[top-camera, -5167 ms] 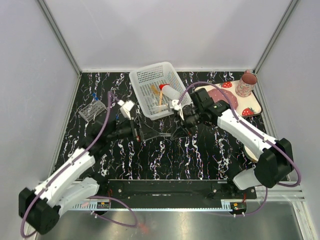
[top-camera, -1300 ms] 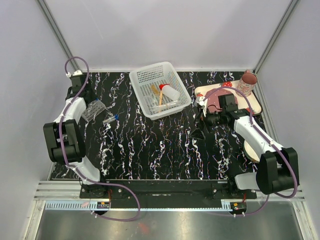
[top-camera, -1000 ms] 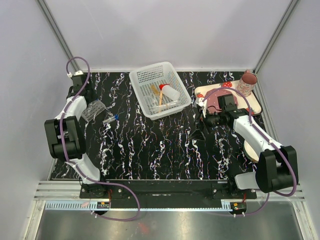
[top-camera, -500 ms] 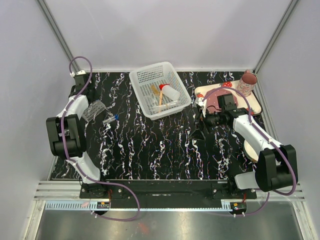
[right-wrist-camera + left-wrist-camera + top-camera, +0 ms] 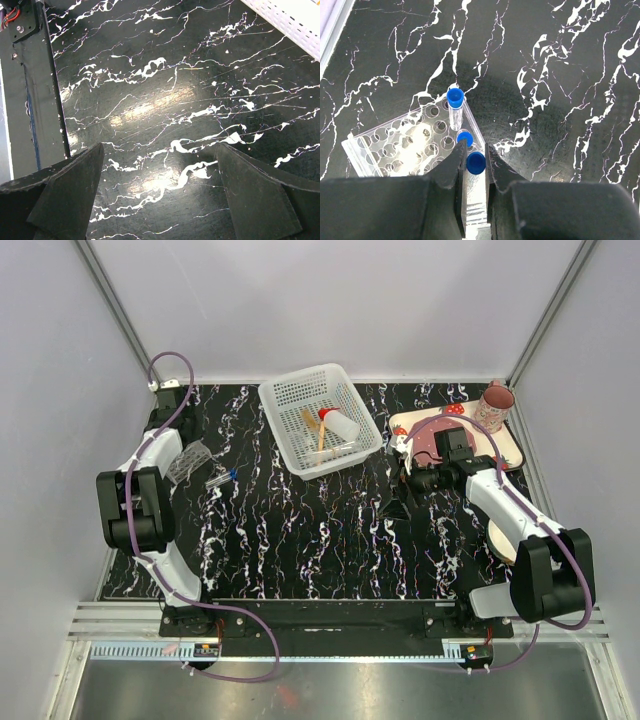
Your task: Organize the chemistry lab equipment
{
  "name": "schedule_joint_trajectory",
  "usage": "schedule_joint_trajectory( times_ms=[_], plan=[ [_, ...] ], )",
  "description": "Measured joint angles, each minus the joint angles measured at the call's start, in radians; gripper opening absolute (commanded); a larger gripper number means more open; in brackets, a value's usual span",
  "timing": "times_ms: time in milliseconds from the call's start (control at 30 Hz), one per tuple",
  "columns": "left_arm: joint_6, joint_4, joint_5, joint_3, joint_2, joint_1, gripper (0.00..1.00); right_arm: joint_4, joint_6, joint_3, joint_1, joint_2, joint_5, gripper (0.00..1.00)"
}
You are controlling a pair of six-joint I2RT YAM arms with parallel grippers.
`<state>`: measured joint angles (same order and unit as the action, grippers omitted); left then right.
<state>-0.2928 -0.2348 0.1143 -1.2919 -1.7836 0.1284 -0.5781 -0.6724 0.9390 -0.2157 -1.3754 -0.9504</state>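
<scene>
Clear plastic rack (image 5: 395, 150) holds two small blue-capped clear tubes (image 5: 455, 107) — left gripper (image 5: 475, 150) pinches a third tube (image 5: 476, 163). Another tube (image 5: 222, 477) lies loose; right gripper (image 5: 159, 150) gapes empty.

Robotics lab test cell: white walls (image 5: 330, 310) and aluminium framing (image 5: 121, 320) enclose a black marbled worktop (image 5: 330, 540) carrying two robot arms (image 5: 500, 502).

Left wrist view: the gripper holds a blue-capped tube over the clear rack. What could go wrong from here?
The tube in the left gripper hangs at the corner of the rack, so it may miss a hole and slip off the edge. It is also close to two standing tubes; going down, the fingers might knock them or push the rack.
</scene>
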Motion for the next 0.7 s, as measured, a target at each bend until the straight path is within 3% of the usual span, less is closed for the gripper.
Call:
schedule_joint_trajectory(
  times_ms=[700],
  plan=[
    [0.032, -0.004, 0.040, -0.002, -0.011, -0.008, 0.06, -0.019, -0.005, 0.005, 0.000, -0.008, 0.000, 1.00]
  ],
)
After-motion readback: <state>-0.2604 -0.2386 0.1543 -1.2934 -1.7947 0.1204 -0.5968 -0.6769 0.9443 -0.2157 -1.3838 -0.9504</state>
